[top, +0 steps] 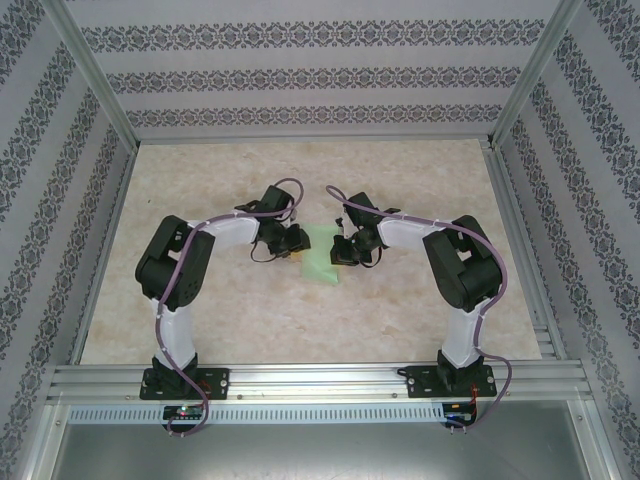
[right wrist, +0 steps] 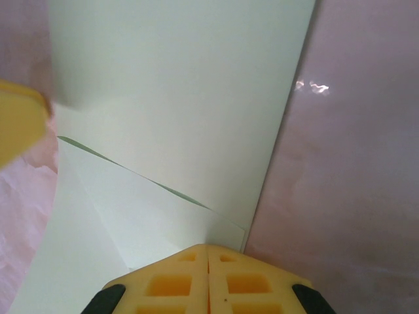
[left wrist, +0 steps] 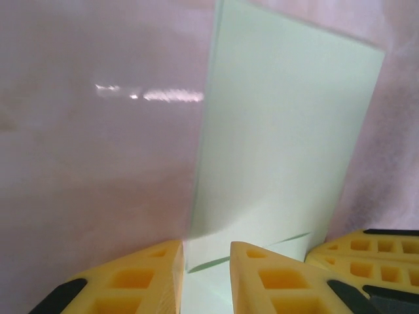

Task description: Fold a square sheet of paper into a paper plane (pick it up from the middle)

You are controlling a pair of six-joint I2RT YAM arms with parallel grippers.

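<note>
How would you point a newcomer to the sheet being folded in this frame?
On the pale marbled table, look at the middle, where the two arms nearly meet. Between the left gripper and right gripper lies the partly folded sheet of paper, the only pale green thing there, with a slanted fold across it.

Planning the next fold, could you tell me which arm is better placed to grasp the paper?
Probably the left: the left gripper has jaws parted over the square sheet of paper, while the right gripper is shut at its crease.
</note>
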